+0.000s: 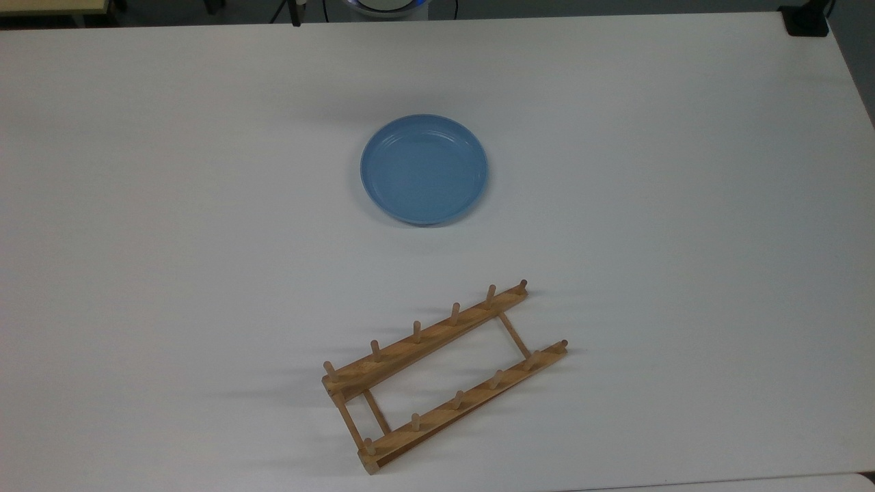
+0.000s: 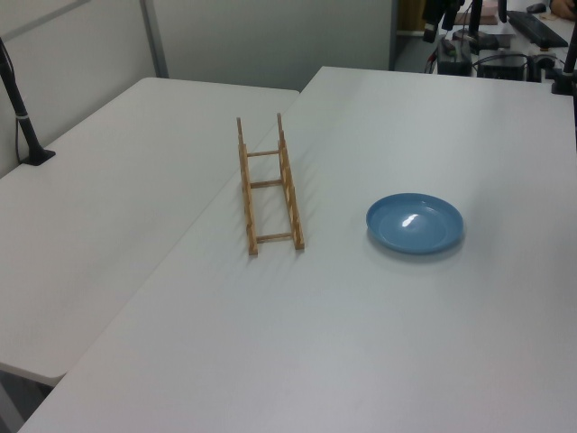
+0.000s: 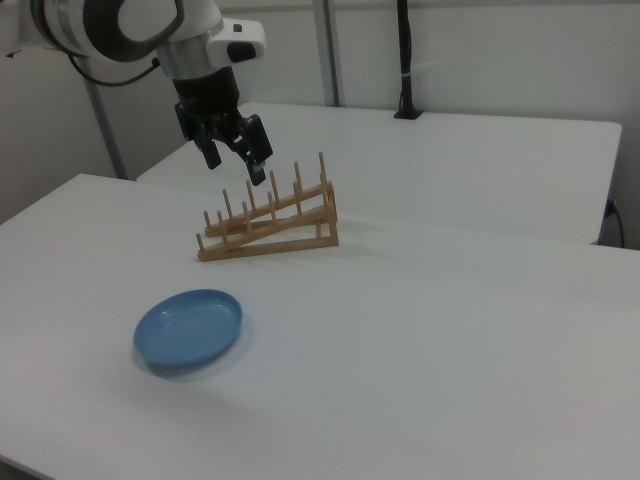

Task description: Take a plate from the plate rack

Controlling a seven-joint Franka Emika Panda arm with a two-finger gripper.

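Note:
The light-blue plate (image 1: pixel 424 169) lies flat on the white table (image 1: pixel 683 205), apart from the rack; it also shows as the plate (image 2: pixel 415 223) and the plate (image 3: pixel 189 327). The wooden plate rack (image 1: pixel 443 374) stands with nothing between its pegs, seen too as the rack (image 2: pixel 269 185) and the rack (image 3: pixel 268 223). My gripper (image 3: pixel 236 168) hangs high in the air, open, with nothing between its black fingers (image 3: pixel 258 172). In the right view it sits above and left of the rack, well above the plate.
A second white table (image 2: pixel 108 207) adjoins the first along a seam near the rack. A black post (image 2: pixel 22 117) stands on the second table. A desk with dark equipment (image 2: pixel 505 36) lies beyond the table's far edge.

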